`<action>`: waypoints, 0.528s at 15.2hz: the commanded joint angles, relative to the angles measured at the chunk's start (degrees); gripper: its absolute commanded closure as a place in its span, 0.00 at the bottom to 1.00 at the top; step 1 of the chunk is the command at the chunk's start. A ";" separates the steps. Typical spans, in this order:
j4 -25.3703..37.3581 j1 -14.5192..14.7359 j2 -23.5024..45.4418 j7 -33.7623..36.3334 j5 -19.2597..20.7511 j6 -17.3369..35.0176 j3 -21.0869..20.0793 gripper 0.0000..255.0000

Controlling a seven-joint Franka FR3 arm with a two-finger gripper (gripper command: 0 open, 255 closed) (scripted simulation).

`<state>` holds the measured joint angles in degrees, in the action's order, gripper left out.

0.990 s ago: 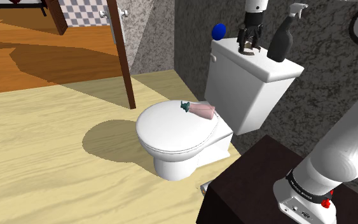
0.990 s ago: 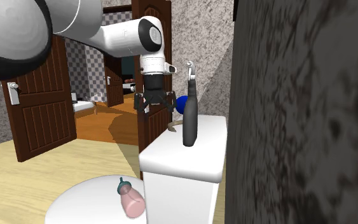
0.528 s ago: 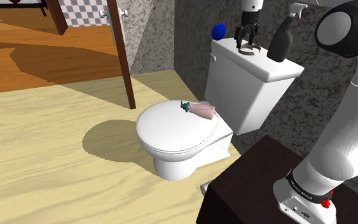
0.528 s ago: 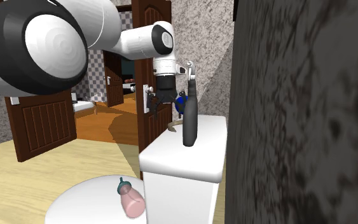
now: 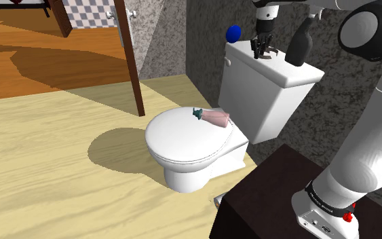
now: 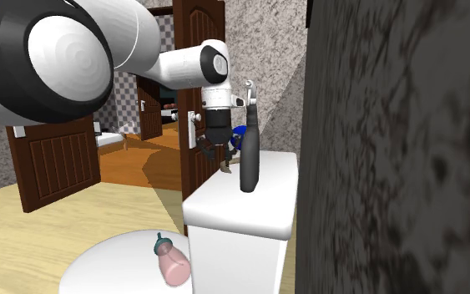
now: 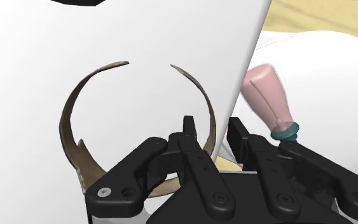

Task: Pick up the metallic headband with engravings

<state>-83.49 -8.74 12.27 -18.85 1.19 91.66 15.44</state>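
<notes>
A thin brownish metallic headband, an open ring, lies flat on the white toilet tank lid. My black gripper straddles one side of the band. Its fingers stand a little apart on either side, and I see no clear contact with the band. In the shoulder view the gripper points down at the tank lid, just beside a dark spray bottle. From the second exterior view the gripper hangs over a bit of the headband.
A blue ball sits at the tank's far end. A pink bottle with a teal cap lies on the toilet seat lid. Rough grey wall stands behind the tank, a brown door to the shoulder view's left.
The gripper has come down toward the tank lid beside the spray bottle, and its fingers have drawn much closer together around the headband's side.
</notes>
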 commanded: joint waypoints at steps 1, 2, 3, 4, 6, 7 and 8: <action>-0.11 0.02 -0.01 0.03 0.00 0.11 -0.01 1.00; -0.15 0.02 -0.04 0.03 0.01 0.13 -0.01 1.00; -0.17 0.02 -0.04 0.04 0.01 0.15 -0.01 1.00; -0.09 0.03 0.06 0.05 -0.02 0.16 -0.02 1.00; 0.15 0.00 0.18 0.03 -0.05 0.03 -0.02 1.00; 0.16 -0.01 0.18 0.00 -0.05 0.02 -0.01 1.00; 0.06 -0.02 0.06 -0.01 -0.02 0.01 0.00 1.00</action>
<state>-83.29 -8.67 12.32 -18.87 1.08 91.65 15.33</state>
